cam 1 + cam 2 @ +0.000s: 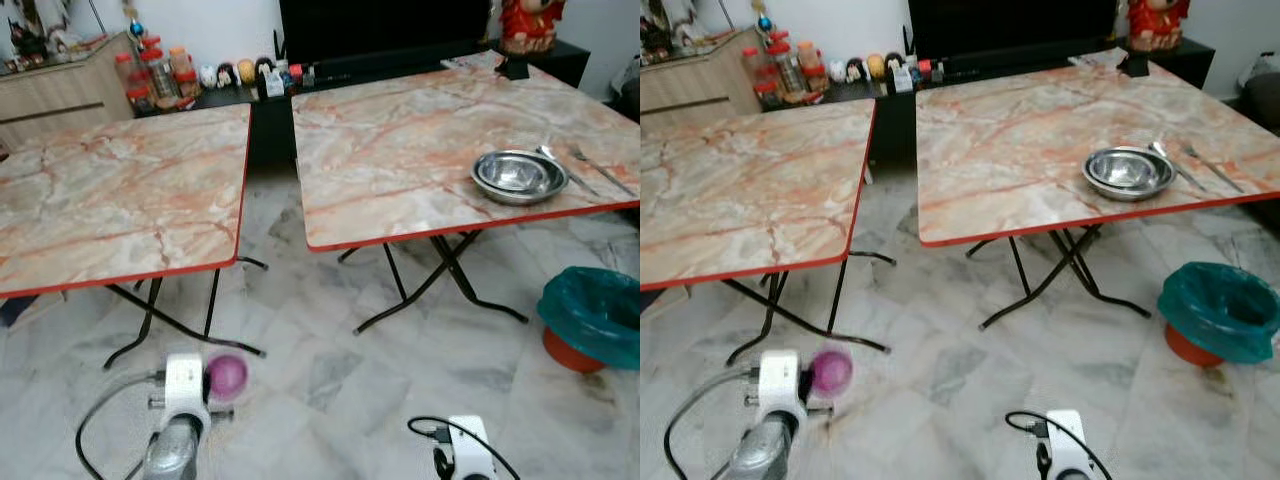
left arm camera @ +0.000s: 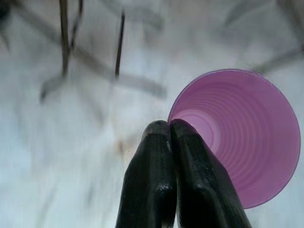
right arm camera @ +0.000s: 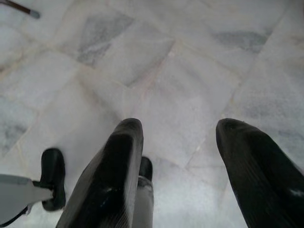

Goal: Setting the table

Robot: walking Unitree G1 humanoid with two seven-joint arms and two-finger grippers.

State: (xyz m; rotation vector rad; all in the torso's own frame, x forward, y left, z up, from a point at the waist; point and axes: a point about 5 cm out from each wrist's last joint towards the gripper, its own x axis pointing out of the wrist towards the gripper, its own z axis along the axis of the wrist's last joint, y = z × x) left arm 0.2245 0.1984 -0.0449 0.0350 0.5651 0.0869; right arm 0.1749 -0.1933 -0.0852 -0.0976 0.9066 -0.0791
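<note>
Pinched by its rim in the left end effector (image 2: 168,130), a purple plastic cup (image 2: 240,137) is the closest thing to the head camera, carried high over the marble floor (image 1: 330,380). Its two black fingers are pressed together with only the cup wall between them, one inside the mouth and one outside, a grip that probably suits a thin cup being carried to a place setting. The right end effector (image 3: 178,142) hangs beside it, fingers spread wide and holding nothing, over bare floor tiles. Ahead of both end effectors stand two folding tables with marbled tops and red edges. The right table (image 1: 400,150) lies beyond the right end effector and carries a steel bowl (image 1: 518,175) with a spoon (image 1: 565,168) and fork (image 1: 600,170) just beside it; the left table (image 1: 110,200) lies beyond the left end effector. The cup looks meant to join that setting. From the head, the cup is a blurred purple blob by the wrist; the left wrist view alone shows the ribbed interior and the rim grip.
</note>
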